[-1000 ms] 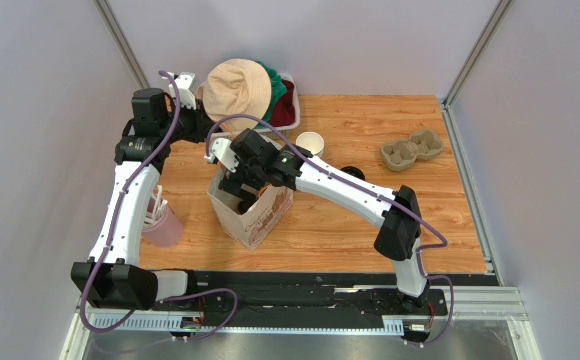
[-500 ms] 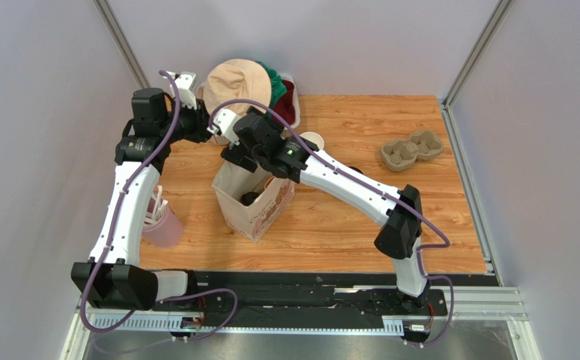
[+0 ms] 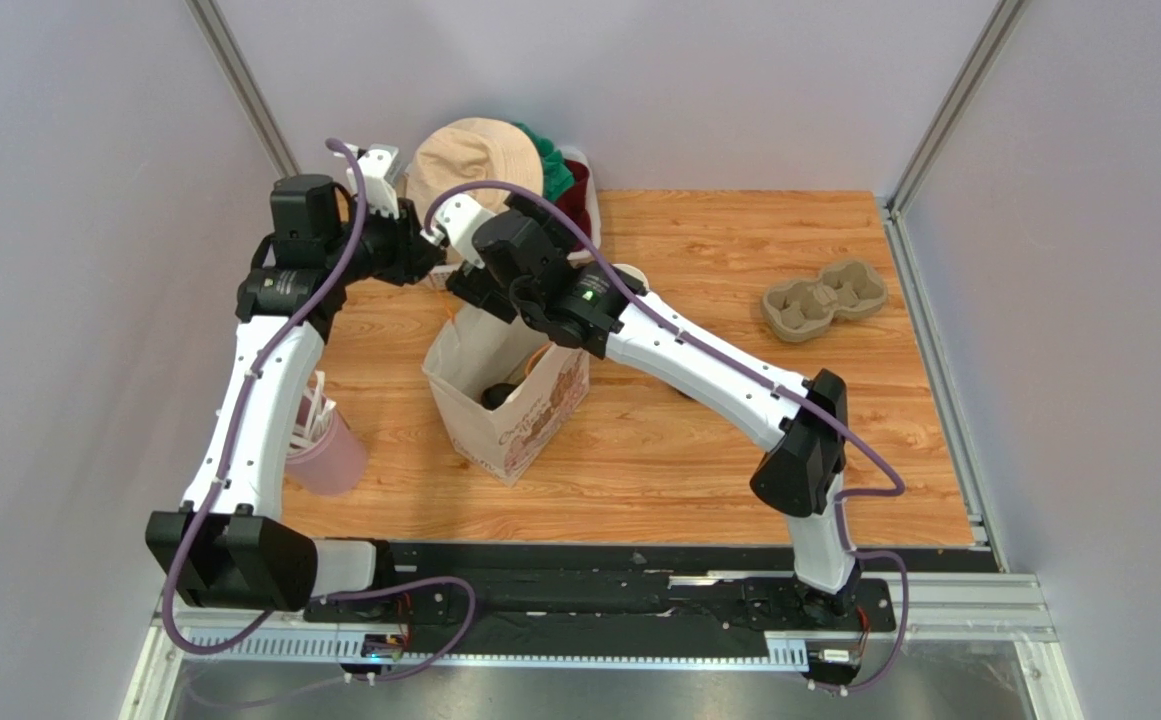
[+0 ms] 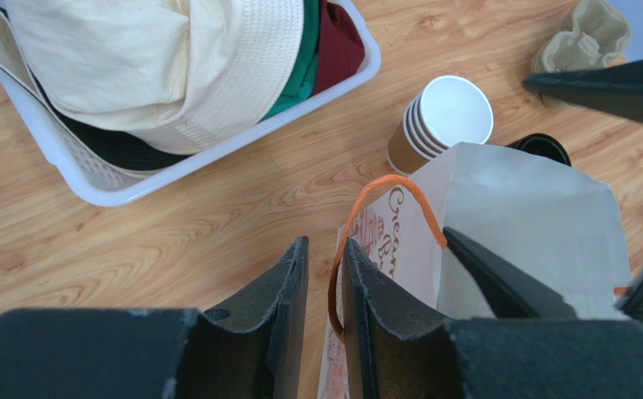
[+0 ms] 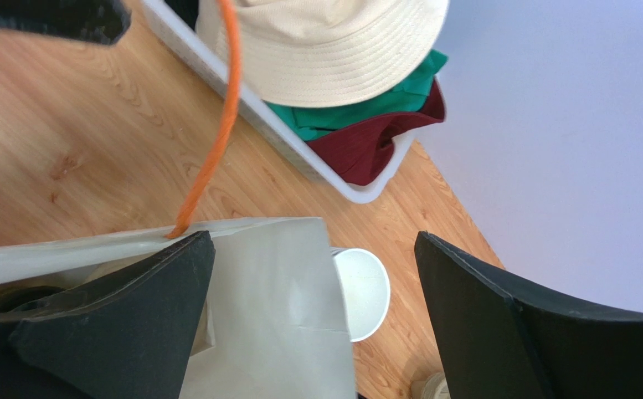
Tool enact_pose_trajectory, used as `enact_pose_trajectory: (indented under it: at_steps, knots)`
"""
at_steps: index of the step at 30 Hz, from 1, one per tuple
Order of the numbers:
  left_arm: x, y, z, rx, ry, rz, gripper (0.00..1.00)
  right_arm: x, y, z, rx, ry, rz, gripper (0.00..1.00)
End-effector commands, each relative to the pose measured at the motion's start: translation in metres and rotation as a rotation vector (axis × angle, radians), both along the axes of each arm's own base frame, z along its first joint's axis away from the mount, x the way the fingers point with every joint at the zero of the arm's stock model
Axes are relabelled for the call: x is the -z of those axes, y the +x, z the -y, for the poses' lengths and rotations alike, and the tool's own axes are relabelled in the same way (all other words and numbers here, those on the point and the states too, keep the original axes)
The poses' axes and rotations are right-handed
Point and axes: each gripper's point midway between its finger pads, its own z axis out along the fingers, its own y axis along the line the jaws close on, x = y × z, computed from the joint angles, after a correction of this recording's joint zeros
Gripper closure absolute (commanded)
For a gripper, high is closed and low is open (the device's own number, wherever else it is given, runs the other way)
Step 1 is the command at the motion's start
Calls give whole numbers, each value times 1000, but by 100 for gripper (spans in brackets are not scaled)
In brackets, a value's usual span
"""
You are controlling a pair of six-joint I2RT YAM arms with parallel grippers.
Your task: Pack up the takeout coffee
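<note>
Top external view, left to right: the left gripper (image 4: 324,249) is closing on the orange handle (image 5: 227,100) of the paper bag (image 3: 534,428), which stands left of the counter's centre. The takeout coffee (image 3: 499,396) sits inside the bag, black lid showing. The right gripper (image 5: 312,241) hangs over the bag's far rim, jaws spread wide.

Wood-grain table (image 3: 721,255) between plain pale lilac walls (image 3: 721,90), grey metal corner posts (image 3: 245,83), soft even light.
</note>
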Motion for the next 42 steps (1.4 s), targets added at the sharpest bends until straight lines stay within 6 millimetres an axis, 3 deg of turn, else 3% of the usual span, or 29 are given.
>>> enact_pose_trajectory:
  at_steps: [1, 4, 7, 12, 13, 15, 16, 18, 20, 21, 26, 31, 34, 37, 38, 40, 41, 42]
  knots:
    - [-5, 5, 12, 65, 6, 13, 72, -100, 13, 32, 101, 168, 173, 1]
    - [-6, 7, 19, 93, -1, 6, 73, -125, 19, 55, 140, 206, 209, 1]
    - [-8, 10, 22, 103, -2, 8, 73, -136, 22, 75, 164, 220, 219, 1]
    - [-21, 20, 28, 130, 15, 29, 79, -143, 26, 112, 223, 223, 228, 1]
    - [-29, 21, 30, 131, 17, 39, 81, -144, 28, 127, 248, 223, 232, 1]
    - [-26, 28, 34, 150, 49, 39, 87, -147, 26, 145, 270, 234, 236, 1]
    - [-30, 32, 37, 156, 51, 44, 89, -137, 32, 157, 297, 218, 224, 1]
    - [-33, 36, 40, 161, 57, 52, 95, -142, 31, 182, 325, 256, 225, 1]
    - [-39, 42, 44, 169, 54, 59, 98, -127, 32, 194, 342, 248, 199, 1]
    - [-42, 44, 45, 171, 55, 64, 98, -129, 31, 208, 361, 263, 205, 1]
    - [-50, 56, 56, 198, 72, 80, 97, -106, 27, 229, 381, 256, 168, 1]
    - [-48, 65, 69, 233, 81, 69, 94, -98, 26, 241, 398, 254, 159, 1]
    - [-45, 66, 75, 264, 96, 54, 87, -98, 28, 247, 409, 259, 156, 1]
    - [-46, 64, 74, 271, 101, 54, 70, -97, 29, 254, 415, 267, 151, 1]
    - [-45, 62, 73, 272, 109, 56, 58, -96, 30, 254, 416, 271, 148, 1]
    - [-52, 55, 71, 273, 118, 77, 46, -95, 31, 259, 419, 273, 143, 1]
    - [-56, 51, 69, 275, 126, 92, 29, -93, 32, 259, 419, 273, 137, 1]
    - [-61, 43, 68, 280, 132, 104, 21, -90, 33, 261, 418, 268, 126, 1]
